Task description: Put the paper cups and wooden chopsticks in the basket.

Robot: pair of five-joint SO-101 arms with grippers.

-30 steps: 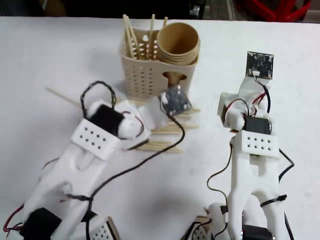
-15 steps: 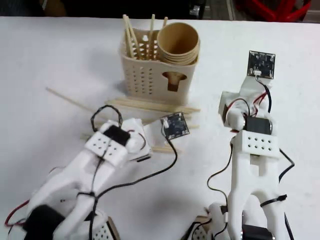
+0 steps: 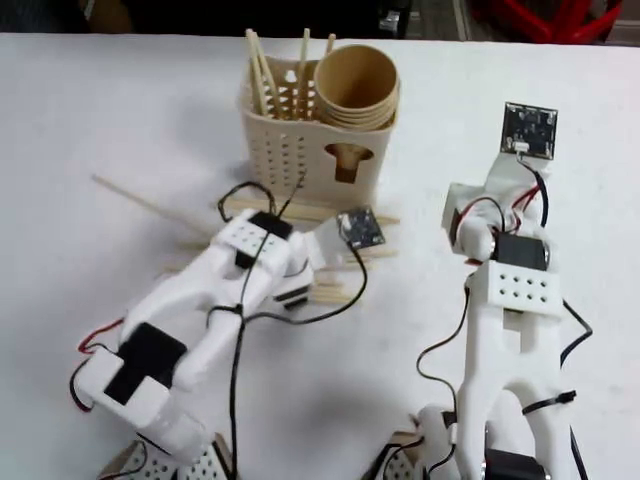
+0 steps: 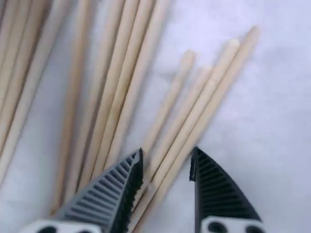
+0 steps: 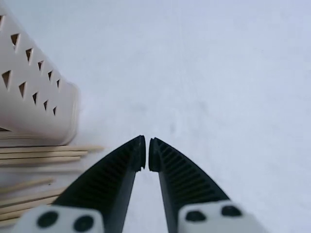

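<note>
A cream perforated basket (image 3: pixel 310 150) stands at the table's back middle, holding stacked paper cups (image 3: pixel 357 85) and a few upright wooden chopsticks (image 3: pixel 265 75). Several loose chopsticks (image 3: pixel 300 212) lie on the table just in front of it. My left arm (image 3: pixel 250 262) lies low over this pile. My left gripper (image 4: pixel 166 165) is open just above the table, with two or three chopsticks (image 4: pixel 194 111) running between its fingers. My right gripper (image 5: pixel 146 154) is shut on nothing, above bare table to the right of the basket (image 5: pixel 34 92).
A single chopstick (image 3: pixel 140 203) lies apart to the left of the pile. My right arm (image 3: pixel 508 285) stands at the right of the table. White table (image 3: pixel 120 110) lies open to the left, and to the right of the basket.
My left arm has swung lower and stretched forward over the loose chopsticks, its wrist now close to the basket's front. The right arm has hardly moved.
</note>
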